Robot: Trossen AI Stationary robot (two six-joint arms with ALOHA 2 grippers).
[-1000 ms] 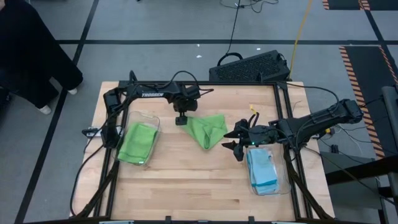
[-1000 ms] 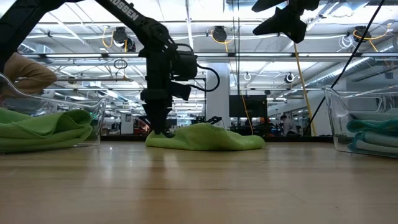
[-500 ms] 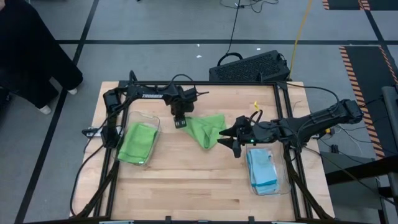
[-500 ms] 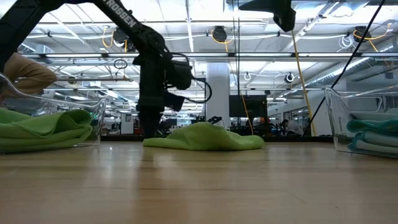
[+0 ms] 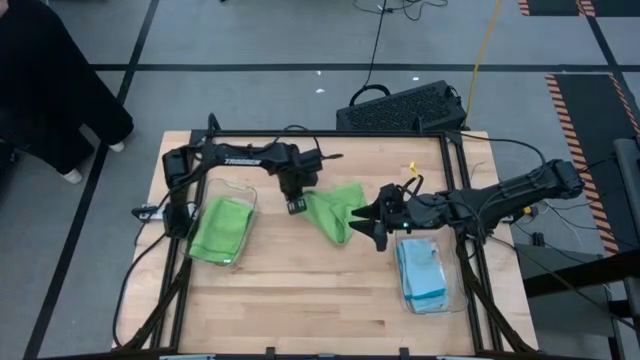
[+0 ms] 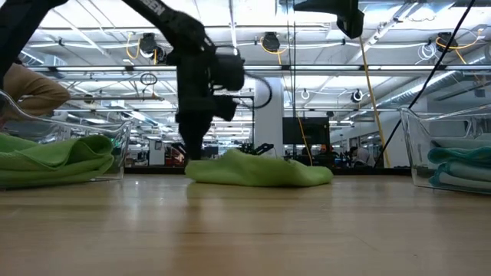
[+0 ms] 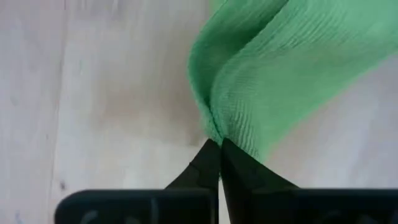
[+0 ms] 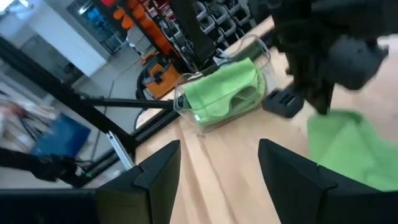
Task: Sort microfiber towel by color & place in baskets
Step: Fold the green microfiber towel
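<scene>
**Green towel pinched at its edge by the left gripper**

The left gripper [image 5: 296,205] is set down at the middle of the table [image 5: 300,300], its fingers [image 7: 208,163] closed tight on a fold at the edge of a loose lime green towel [image 5: 335,208] — the cloth is seen bunched up between the tips in the left wrist view. The rest of that towel lies crumpled on the wood.

The right gripper [image 5: 377,230] is held above the table just beside the towel's other side, its fingers [image 8: 155,171] spread apart and nothing between them.

At the table's left, a clear basket [image 5: 245,195] is filled with green towels [image 5: 220,228]; at the right, a second clear basket [image 5: 460,290] is filled with light blue towels [image 5: 422,270]. A black perforated crate [image 5: 400,106] is seen beyond the table's far edge.
</scene>
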